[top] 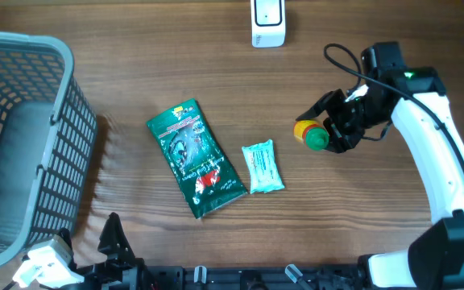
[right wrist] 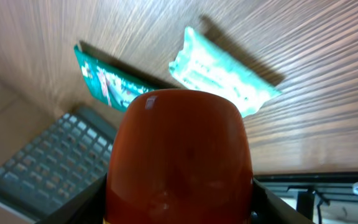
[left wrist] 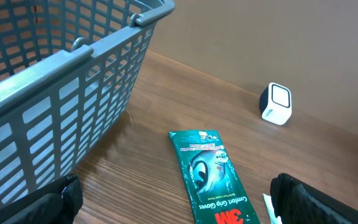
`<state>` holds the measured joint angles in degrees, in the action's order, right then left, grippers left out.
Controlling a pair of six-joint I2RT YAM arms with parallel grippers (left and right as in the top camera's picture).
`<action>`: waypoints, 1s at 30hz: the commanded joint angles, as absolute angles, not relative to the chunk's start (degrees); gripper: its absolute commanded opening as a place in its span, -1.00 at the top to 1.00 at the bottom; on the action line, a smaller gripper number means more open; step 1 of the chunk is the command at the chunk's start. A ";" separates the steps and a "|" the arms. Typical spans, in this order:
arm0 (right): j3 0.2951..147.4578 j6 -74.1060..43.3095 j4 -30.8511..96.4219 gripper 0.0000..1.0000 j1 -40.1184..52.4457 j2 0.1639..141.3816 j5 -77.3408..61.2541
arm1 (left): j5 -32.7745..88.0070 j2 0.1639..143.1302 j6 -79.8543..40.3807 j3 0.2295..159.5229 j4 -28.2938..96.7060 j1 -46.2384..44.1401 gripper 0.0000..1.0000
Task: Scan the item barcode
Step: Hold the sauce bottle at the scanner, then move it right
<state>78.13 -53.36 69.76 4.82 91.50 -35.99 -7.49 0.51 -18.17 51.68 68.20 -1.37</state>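
At the far left stood a grey plastic basket (top: 51,121) on the wooden table (top: 361,209). Just near its lower corner the left gripper (top: 85,235) had its jaws spread wide with nothing between them. Right of the basket lay a green 3M gloves packet (top: 194,159), flat and slanted, and close beside it, not touching, a small teal wipes packet (top: 262,167). A white barcode scanner (top: 268,22) sat at the table's far edge, above these two. Further right, the right gripper (top: 329,129) was clamped partway closed on a small red bottle (top: 316,141) with a yellow band and green cap, held right of the wipes packet and well apart from the scanner.
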 commanded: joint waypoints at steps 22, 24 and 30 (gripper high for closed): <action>79.85 -70.41 11.27 0.18 13.65 104.55 6.26 | -7.57 0.36 -18.50 51.64 68.16 -0.99 -1.00; 85.62 -68.51 8.16 0.18 13.69 110.34 6.63 | -7.57 0.36 -18.50 51.64 68.16 -0.99 -1.00; 111.20 -65.82 9.30 0.13 13.72 131.50 12.71 | -7.57 0.36 -18.50 51.64 68.16 -0.99 -1.00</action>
